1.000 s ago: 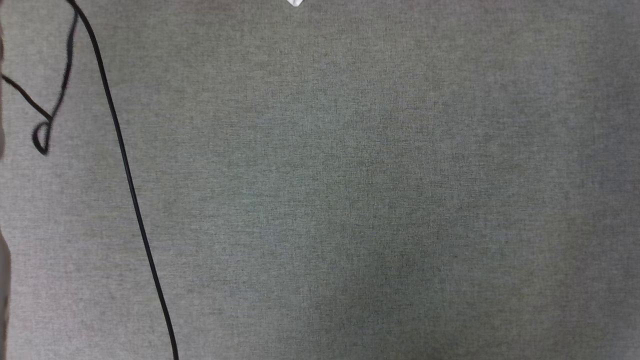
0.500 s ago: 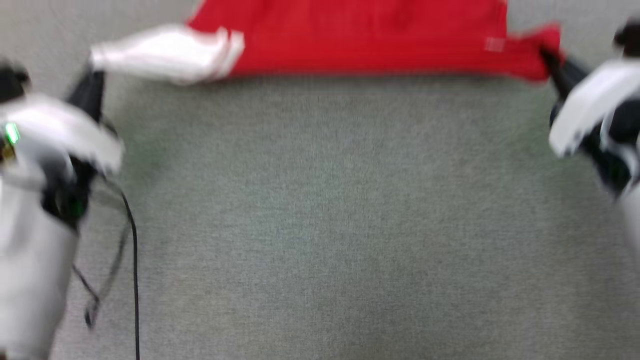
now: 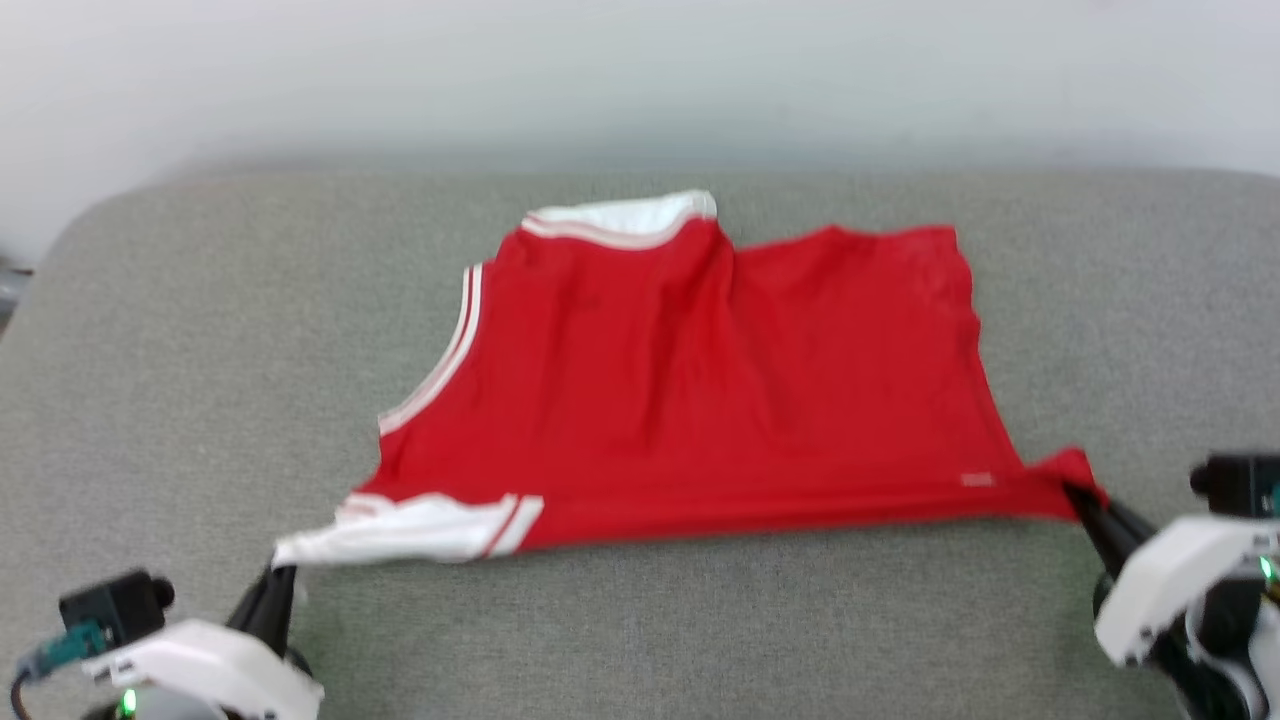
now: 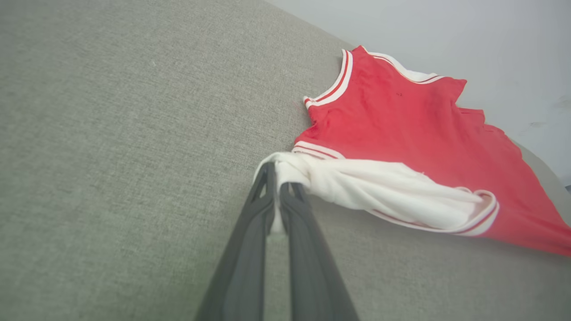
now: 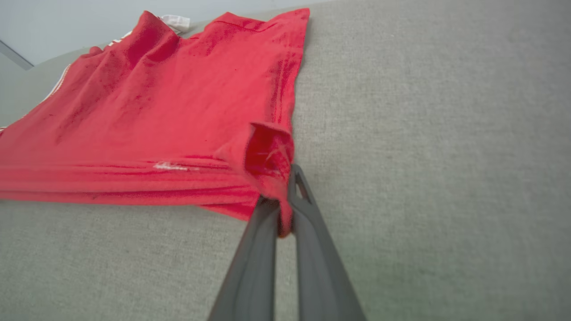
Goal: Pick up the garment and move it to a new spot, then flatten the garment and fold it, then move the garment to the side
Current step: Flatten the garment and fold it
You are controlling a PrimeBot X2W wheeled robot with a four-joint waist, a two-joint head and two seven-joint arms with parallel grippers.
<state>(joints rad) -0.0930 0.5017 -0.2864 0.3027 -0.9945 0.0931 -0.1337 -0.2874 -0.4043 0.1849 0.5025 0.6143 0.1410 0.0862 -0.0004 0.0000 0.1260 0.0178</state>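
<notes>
The grey fabric surface (image 3: 160,330) carried the garment (image 3: 690,400), spread across its middle and reaching toward the far edge, with the near edge stretched taut between both grippers. The left gripper (image 3: 280,575), by the near left corner, was clamped on the white sleeve tip. The right gripper (image 3: 1078,492), near the right edge, pinched the red hem corner.

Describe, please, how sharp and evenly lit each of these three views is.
Head view: soft all over, the garment smeared at its edges, the wall washed pale. Left wrist view: crisp on the cloth, the left gripper blurring toward the lens. Right wrist view: sharp, evenly lit, a faint shadow beside the right gripper.
</notes>
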